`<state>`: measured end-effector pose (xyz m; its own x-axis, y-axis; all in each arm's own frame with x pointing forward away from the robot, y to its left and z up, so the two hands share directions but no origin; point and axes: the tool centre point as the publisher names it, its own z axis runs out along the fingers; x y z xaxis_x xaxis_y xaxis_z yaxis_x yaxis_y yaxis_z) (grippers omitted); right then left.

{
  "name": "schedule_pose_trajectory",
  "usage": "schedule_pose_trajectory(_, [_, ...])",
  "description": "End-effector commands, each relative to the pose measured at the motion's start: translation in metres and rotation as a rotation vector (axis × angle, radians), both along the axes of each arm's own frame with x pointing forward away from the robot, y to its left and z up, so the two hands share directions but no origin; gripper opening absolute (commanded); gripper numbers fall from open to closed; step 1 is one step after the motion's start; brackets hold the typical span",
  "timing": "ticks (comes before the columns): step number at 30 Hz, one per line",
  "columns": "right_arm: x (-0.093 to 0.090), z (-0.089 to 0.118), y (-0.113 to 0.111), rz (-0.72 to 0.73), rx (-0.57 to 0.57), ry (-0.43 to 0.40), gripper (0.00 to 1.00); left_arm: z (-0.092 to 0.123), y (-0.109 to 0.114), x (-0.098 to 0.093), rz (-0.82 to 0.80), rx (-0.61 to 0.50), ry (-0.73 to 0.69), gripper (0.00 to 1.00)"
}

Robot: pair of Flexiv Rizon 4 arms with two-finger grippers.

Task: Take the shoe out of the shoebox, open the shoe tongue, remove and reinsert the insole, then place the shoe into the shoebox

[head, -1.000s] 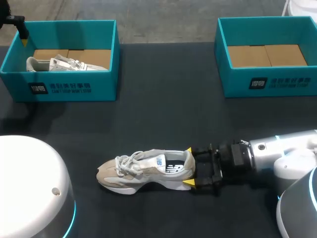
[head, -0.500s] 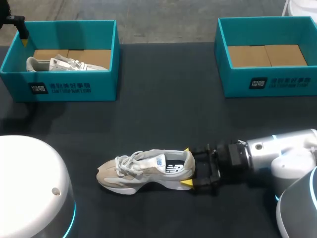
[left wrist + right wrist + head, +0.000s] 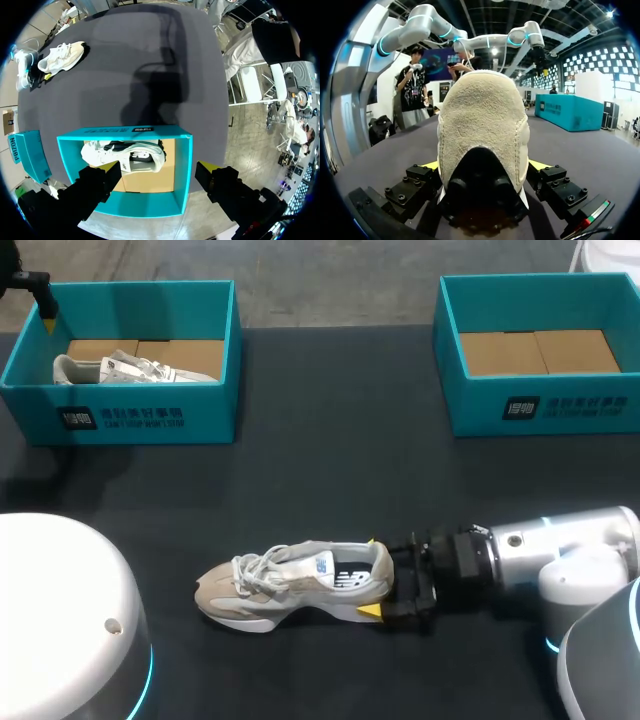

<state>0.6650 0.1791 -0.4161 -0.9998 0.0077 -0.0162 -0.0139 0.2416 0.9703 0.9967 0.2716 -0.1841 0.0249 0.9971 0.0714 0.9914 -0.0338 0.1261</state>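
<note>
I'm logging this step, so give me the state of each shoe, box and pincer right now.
Shoe on the table: out of the boxes, upright on its sole, laced.
Right pincer: at that shoe's heel; grip unclear.
Left shoebox: lidless, holding a second shoe.
Right shoebox: lidless, brown floor showing.
Left pincer: open, holding nothing, near the left shoebox.

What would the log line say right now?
right tool open around heel of beige-white laced sneaker | left tool open above teal cardboard shoebox
</note>
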Motion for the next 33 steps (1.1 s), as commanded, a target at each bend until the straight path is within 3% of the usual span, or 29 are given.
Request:
schedule_pose_trajectory(1, [0.0032,-0.0008,0.0053,0.005,-0.005,-0.001,1.00,0.0004,-0.0001,-0.0008,0.001,0.003,-0.001,1.00])
schedule_pose_trajectory(24, [-0.0003,-0.0018,0.0106,0.022,-0.012,-0.011,1.00,0.0004,-0.0001,-0.0008,0.001,0.003,-0.001,1.00])
schedule_pose_trajectory(25, [-0.0004,-0.0018,0.0111,0.024,-0.014,-0.012,0.74,0.0004,-0.0001,-0.0008,0.001,0.003,-0.001,1.00])
schedule_pose_trajectory(26, [-0.0004,-0.0018,0.0111,0.025,-0.015,-0.013,0.63,0.0004,-0.0001,-0.0008,0.001,0.003,-0.001,1.00])
schedule_pose_trajectory(27, [-0.0003,-0.0018,0.0111,0.029,-0.018,-0.013,0.44,0.0004,-0.0001,-0.0008,0.001,0.003,-0.001,1.00])
schedule_pose_trajectory(30, [-0.0004,-0.0017,0.0113,0.027,-0.026,-0.014,0.01,0.0004,-0.0001,-0.0008,0.001,0.003,-0.001,1.00])
schedule_pose_trajectory(33, [-0.0009,-0.0009,0.0114,0.022,-0.031,-0.018,0.00,0.0004,-0.0001,-0.0008,0.001,0.003,-0.001,1.00])
